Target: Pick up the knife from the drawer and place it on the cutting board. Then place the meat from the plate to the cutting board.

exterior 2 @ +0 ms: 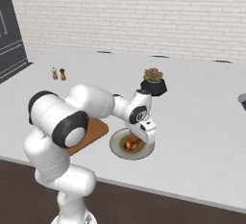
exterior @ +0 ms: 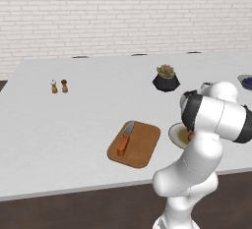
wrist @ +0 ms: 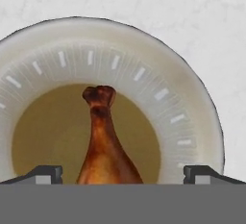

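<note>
On counter: cutting board carries knife. Plate beside board holds meat, drumstick-shaped. Pincer released, fingers straddling thick end. Meat likely light, firm, greasy; grip across fat part.

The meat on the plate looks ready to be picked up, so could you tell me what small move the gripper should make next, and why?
Probably close the gripper on the meat. The hand view shows the open fingertips standing on either side of its thick end on the plate, and the knife already lies on the cutting board.
</note>
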### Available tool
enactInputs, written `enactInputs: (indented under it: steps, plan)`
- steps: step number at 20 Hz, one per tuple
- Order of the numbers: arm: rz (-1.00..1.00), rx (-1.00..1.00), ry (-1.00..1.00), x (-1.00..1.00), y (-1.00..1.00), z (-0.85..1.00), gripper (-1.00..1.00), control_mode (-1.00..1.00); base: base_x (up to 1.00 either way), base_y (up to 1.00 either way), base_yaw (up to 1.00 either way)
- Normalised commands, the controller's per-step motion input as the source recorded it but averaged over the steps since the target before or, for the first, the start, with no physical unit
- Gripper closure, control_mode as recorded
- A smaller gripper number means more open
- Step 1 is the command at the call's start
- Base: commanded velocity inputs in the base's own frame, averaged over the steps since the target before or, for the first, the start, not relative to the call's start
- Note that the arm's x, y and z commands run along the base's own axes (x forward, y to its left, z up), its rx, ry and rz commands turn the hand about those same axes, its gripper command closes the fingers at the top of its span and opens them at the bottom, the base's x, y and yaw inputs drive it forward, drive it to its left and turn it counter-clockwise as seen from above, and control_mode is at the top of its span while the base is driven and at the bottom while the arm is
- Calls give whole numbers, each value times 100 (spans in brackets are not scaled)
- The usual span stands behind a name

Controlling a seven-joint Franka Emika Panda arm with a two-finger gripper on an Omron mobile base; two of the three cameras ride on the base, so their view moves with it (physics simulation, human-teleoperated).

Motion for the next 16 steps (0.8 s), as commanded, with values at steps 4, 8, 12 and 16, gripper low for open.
enactInputs:
  steps: [4,8,12,16]
  plan:
    - [2,0,-4,7,0,-19,-100,-100,0,0,0]
    - [2,0,-9,1,9,-26,-100,-100,0,0,0]
    - [2,0,-9,3,8,-28,-100,-100,0,0,0]
    - [2,0,-8,4,14,-31,-100,-100,0,0,0]
